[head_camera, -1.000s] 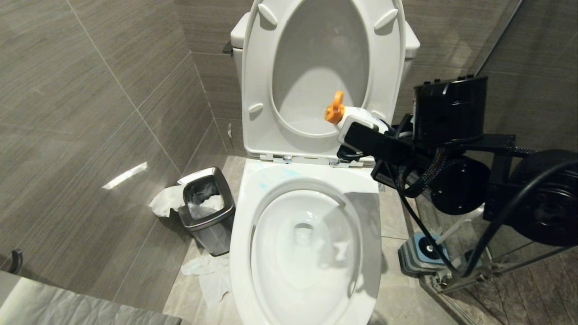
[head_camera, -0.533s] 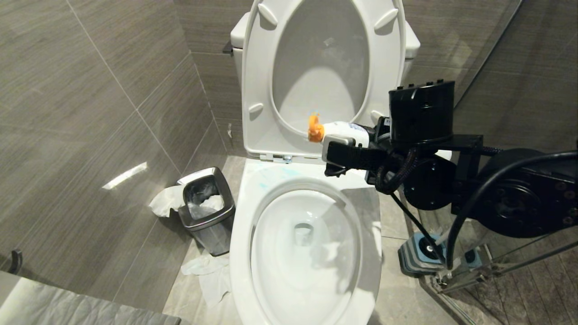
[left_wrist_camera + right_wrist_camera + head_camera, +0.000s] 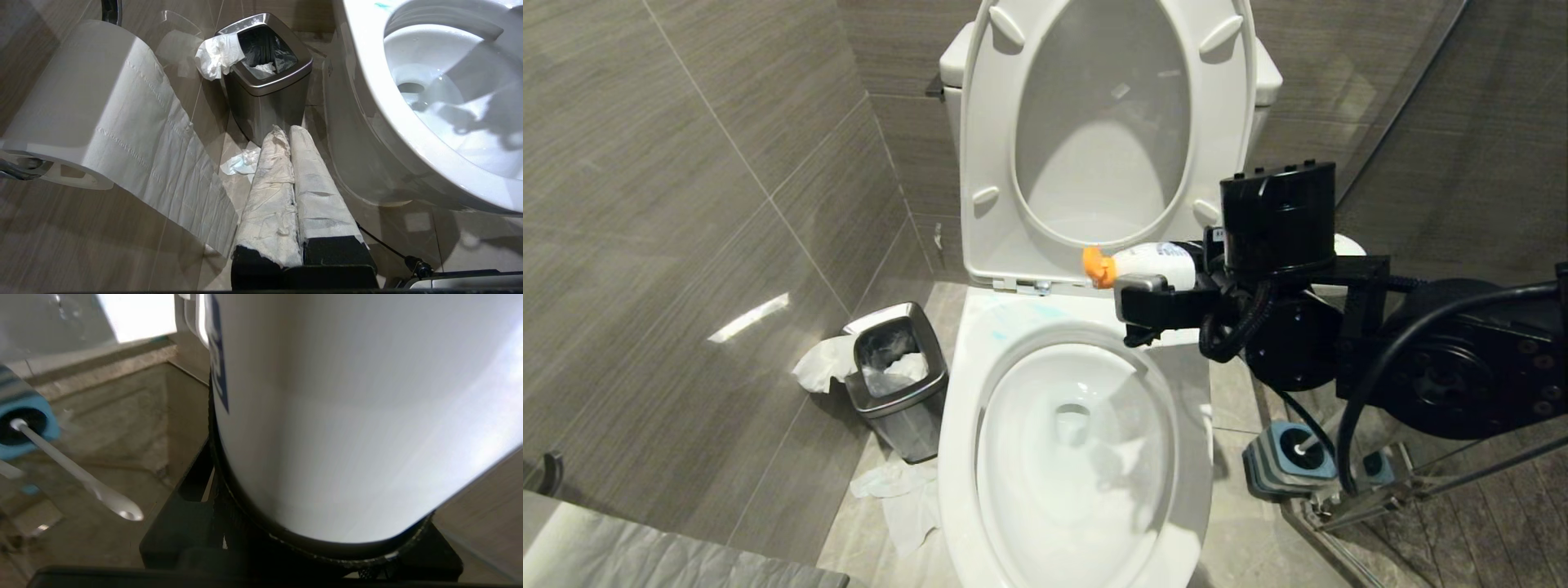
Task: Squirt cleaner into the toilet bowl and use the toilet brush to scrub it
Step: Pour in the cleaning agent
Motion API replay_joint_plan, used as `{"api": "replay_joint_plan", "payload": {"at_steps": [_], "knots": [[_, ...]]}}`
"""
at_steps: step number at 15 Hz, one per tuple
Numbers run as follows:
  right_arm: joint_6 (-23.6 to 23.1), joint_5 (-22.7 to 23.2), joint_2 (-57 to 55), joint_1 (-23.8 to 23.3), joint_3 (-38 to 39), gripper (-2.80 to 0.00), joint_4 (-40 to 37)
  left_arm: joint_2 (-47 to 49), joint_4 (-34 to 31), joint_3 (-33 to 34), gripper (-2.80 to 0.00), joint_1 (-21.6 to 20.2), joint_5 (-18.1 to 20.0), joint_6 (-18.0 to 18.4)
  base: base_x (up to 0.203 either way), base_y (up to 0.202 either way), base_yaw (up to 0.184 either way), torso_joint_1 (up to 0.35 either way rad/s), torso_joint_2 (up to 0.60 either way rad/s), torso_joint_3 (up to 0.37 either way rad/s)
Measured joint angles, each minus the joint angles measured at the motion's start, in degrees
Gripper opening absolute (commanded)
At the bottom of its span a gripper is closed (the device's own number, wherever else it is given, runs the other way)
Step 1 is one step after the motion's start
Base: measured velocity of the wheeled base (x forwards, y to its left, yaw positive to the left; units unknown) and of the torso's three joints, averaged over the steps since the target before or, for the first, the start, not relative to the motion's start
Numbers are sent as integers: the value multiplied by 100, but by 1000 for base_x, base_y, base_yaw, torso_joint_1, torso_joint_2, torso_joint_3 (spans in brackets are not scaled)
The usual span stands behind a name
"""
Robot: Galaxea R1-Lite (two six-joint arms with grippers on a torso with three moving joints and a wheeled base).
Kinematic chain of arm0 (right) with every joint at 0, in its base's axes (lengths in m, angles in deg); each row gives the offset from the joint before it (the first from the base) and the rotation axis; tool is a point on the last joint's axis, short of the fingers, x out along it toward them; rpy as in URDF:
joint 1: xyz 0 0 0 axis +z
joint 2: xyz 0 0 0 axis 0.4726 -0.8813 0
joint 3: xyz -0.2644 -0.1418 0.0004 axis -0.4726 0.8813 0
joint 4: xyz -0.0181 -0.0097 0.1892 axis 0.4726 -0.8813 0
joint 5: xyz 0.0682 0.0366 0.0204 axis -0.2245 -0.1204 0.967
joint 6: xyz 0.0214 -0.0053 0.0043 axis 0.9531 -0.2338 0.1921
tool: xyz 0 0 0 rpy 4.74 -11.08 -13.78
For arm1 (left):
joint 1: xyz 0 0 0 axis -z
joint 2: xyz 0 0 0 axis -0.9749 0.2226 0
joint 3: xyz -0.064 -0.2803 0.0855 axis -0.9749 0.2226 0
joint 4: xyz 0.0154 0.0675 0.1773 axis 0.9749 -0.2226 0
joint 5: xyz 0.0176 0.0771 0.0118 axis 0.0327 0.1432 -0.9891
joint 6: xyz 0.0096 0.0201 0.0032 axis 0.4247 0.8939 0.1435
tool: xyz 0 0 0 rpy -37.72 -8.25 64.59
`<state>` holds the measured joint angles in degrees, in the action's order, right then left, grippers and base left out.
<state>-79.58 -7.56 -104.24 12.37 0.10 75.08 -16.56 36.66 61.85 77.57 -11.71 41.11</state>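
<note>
You can't see the toilet brush (image 3: 1319, 442) head inside its holder (image 3: 1286, 461); the bottle's (image 3: 351, 416) top runs off-frame.

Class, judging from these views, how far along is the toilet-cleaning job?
Done: faint turquoise cleaner streaks the toilet bowl rim. In hand: the right gripper holds the cleaner bottle level over the rim. Left: scrubbing; the toilet brush sits in its holder.

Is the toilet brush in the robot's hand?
No, the toilet brush stands in its holder on the floor; the right gripper holds a white bottle.
</note>
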Motion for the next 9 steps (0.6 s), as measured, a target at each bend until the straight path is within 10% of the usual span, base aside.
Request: {"api": "replay_joint_plan", "payload": {"at_steps": [9], "knots": [[-1602, -562, 26, 11, 9, -280, 1, 0, 1, 0, -280, 0, -2, -26, 0, 0, 0, 0, 0, 0]]}}
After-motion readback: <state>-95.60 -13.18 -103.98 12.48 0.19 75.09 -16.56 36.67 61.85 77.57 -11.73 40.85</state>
